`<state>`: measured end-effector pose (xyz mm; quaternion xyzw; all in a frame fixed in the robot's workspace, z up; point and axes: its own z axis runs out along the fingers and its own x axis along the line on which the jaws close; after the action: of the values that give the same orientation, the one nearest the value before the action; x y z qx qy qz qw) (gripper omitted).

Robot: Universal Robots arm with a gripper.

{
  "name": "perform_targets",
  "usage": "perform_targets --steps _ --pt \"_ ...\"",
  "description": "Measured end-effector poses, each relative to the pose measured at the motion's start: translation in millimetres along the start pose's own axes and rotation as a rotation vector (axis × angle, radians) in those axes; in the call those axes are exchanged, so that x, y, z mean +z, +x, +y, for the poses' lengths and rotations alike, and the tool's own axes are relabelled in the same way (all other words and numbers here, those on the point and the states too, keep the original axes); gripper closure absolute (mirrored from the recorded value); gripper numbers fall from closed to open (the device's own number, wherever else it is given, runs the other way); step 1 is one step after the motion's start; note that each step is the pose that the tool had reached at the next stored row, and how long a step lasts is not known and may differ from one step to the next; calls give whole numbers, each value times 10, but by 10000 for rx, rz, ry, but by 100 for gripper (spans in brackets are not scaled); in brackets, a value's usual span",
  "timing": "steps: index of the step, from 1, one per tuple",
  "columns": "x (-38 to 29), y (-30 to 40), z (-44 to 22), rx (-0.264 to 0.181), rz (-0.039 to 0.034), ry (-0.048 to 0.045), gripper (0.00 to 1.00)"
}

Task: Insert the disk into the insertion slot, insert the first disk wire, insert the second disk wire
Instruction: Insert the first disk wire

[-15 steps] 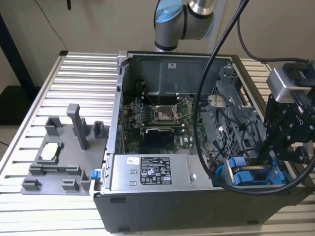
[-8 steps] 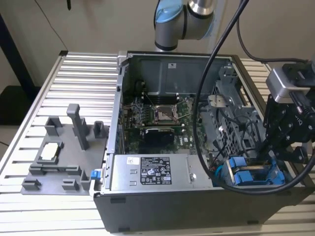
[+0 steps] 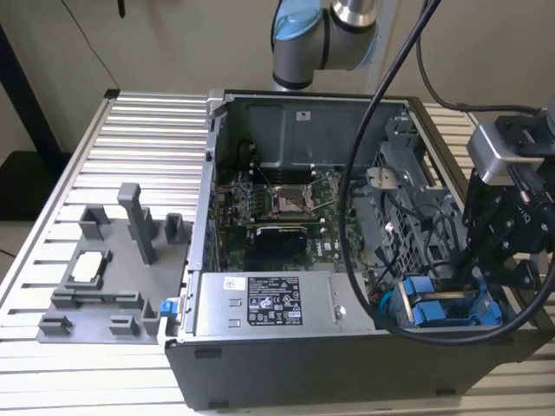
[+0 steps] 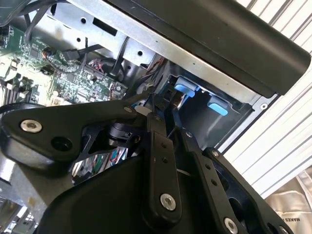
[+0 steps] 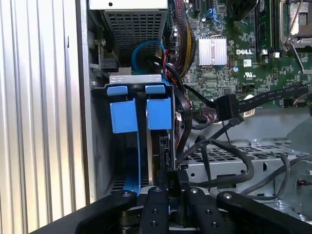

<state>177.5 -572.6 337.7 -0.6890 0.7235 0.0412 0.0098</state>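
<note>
On the exterior view's left a grey fixture [image 3: 104,277] sits on the slatted table [image 3: 130,130], well apart from the work. In the open computer case [image 3: 260,373], past the grey box with its sticker [image 3: 269,303], the disk [image 5: 122,117] sits in the insertion slot [image 5: 97,161] with its blue tabs showing. I judge the first step done and a disk wire in hand. The gripper [image 5: 169,181] hangs at the disk's end, closed to a narrow pinch; what it pinches I cannot tell. Seating a plug here calls for square alignment and a gentle push. Room is tight: the slot's wall on one side, loose black cables [image 5: 214,146] and a perforated cage [image 5: 229,156] on the other.
</note>
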Motion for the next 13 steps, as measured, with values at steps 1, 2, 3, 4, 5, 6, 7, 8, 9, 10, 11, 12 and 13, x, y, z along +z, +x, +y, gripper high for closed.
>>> perform_targets --steps 1,2,3,4,5,6,7,8,9,10,11,12,13 --pt "7 3 0 1 2 0 81" --pt "16 8 -1 2 2 0 81" --pt "23 12 -2 2 5 -1 81" --pt "27 12 -2 2 8 0 81" --pt "28 12 -2 2 9 0 81" --pt "29 13 -2 2 7 0 81" --pt "31 13 -2 2 4 0 81" --pt "32 13 -2 1 2 -1 81" --pt "32 13 -2 1 2 -1 81" --pt "32 13 -2 1 2 0 81" --pt "32 13 -2 1 1 -1 81" --pt "36 13 -1 1 -8 -4 81" --pt "38 14 -1 1 -9 -4 80"
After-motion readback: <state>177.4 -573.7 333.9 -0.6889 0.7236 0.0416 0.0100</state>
